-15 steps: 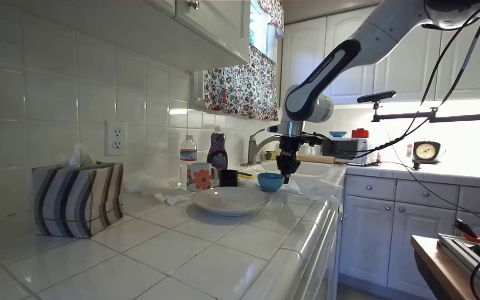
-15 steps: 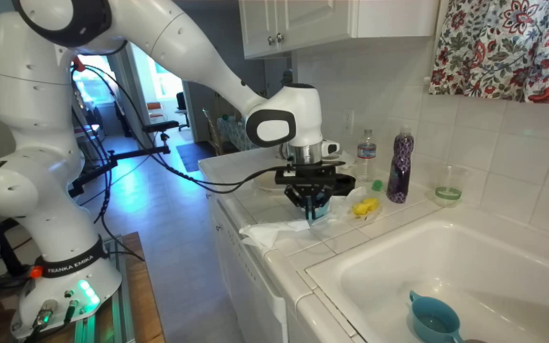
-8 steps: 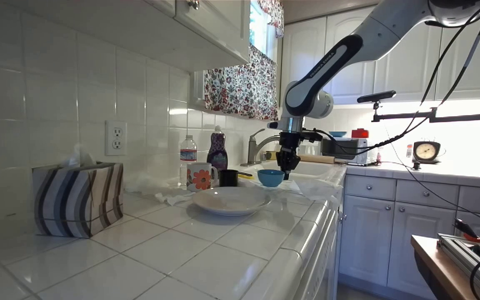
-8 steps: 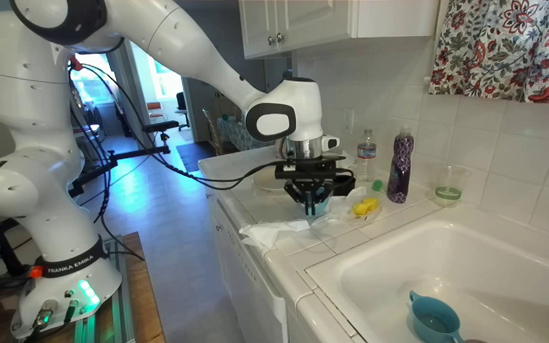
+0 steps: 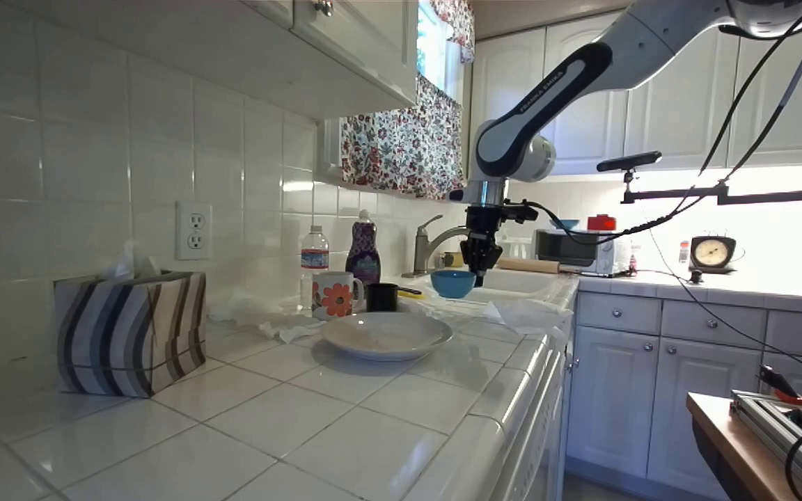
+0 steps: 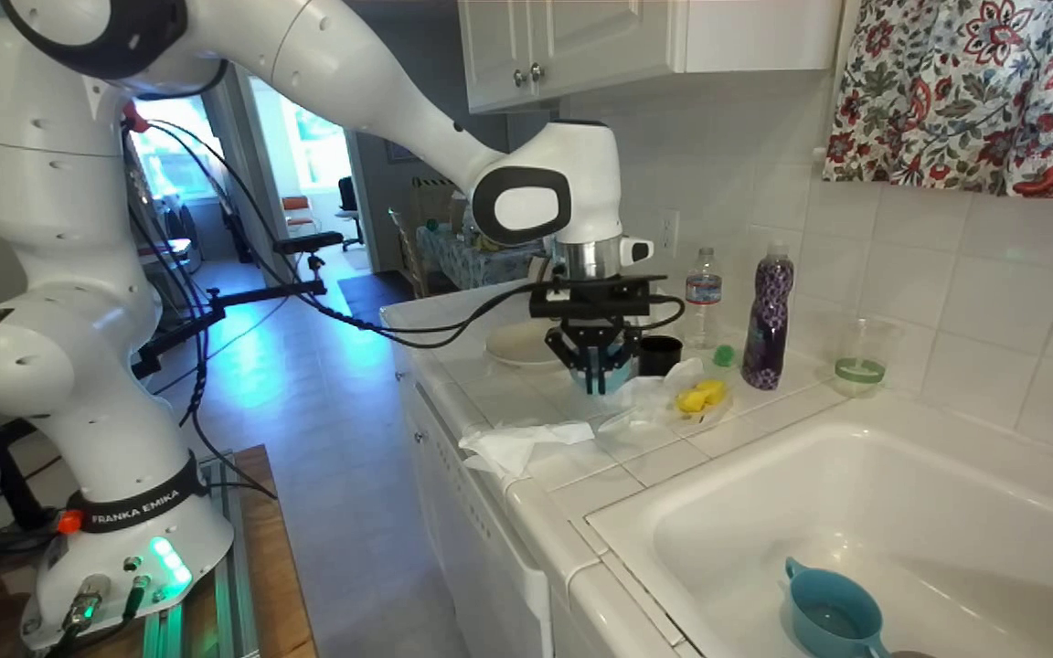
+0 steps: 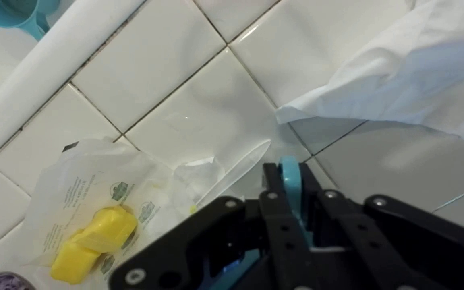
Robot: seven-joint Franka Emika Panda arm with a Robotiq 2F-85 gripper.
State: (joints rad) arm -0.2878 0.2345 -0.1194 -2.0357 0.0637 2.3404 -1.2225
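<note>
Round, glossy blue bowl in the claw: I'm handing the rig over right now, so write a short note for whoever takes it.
Claw: shut on the wall of the round, glossy blue bowl, which looks upright.
Things: bowl held above the white-tiled counter; on that counter lie a crumpled white paper-like sheet, yellow lumps on a printed, translucent wrapper, and a round white plate.
Done: bowl gripped and lifted; both exterior views show it higher than a second ago.
Left: bowl not yet set down, claw not yet opened.
</note>
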